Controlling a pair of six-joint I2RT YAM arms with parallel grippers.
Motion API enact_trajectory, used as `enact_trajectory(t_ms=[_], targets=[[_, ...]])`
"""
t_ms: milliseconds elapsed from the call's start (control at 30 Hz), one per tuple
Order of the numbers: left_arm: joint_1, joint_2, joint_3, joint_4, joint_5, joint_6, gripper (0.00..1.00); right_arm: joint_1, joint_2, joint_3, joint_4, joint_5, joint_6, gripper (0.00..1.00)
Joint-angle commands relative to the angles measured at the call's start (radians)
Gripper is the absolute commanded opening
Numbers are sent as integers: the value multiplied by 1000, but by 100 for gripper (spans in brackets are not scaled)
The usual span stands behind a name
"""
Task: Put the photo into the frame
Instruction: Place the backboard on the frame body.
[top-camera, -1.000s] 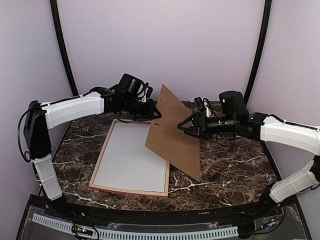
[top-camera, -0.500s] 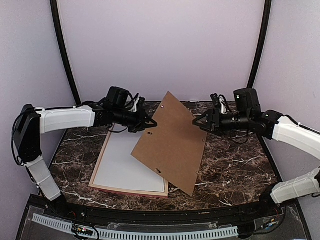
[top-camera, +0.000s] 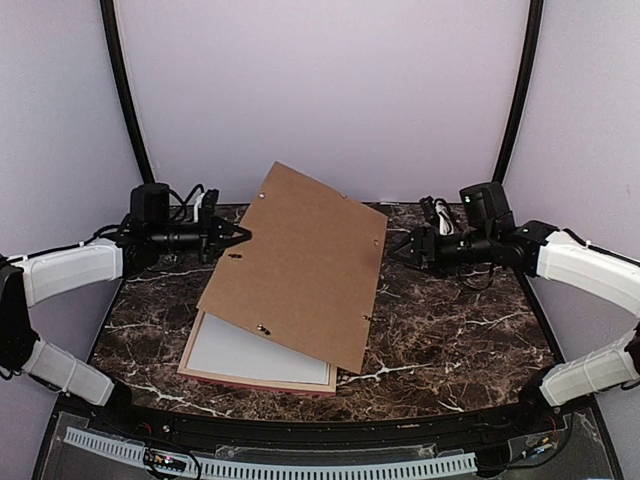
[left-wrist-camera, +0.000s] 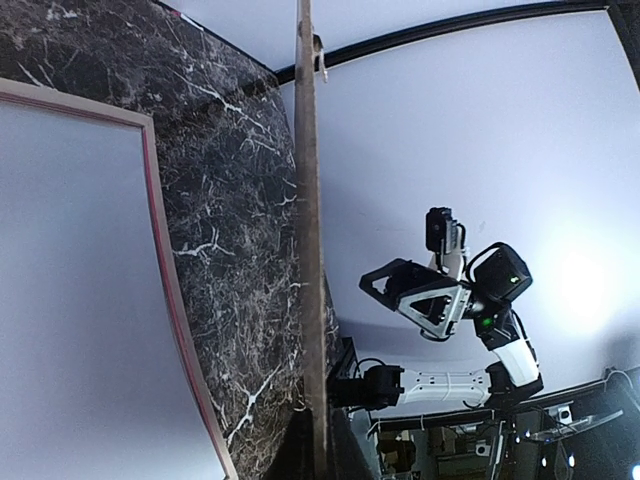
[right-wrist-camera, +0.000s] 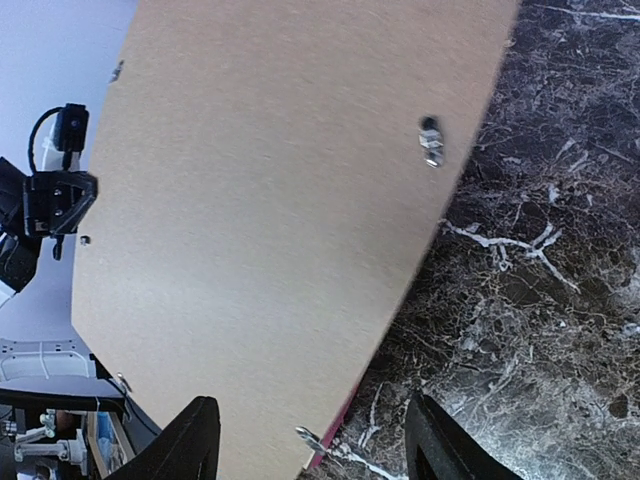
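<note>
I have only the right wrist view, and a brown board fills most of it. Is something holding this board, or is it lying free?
Observer: It is held. In the top view the left gripper is shut on the left edge of the backing board.
Operator: Is the board lying flat?
Observer: No, it slopes. Its near edge sits low over the frame and its far edge looks lifted.
Operator: What is inside the frame?
Observer: A plain white surface shows wherever the board does not cover it. No printed picture is visible.
</note>
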Motion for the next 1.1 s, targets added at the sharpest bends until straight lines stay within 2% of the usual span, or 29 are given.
enact_trajectory(t_ms=[0, 167, 300, 600, 1067], targets=[[117, -143, -68, 23, 113, 9, 0, -7, 24, -17, 42, 8, -22, 64], [268, -227, -129, -64, 162, 75, 0, -9, 64, -17, 61, 0, -31, 64], [328, -232, -161, -116, 185, 127, 0, -9, 104, -11, 74, -9, -38, 64], [339, -141, -193, -95, 225, 194, 0, -14, 151, -14, 94, -21, -54, 64], [339, -91, -254, -37, 219, 182, 0, -20, 185, -31, 119, -33, -57, 64]])
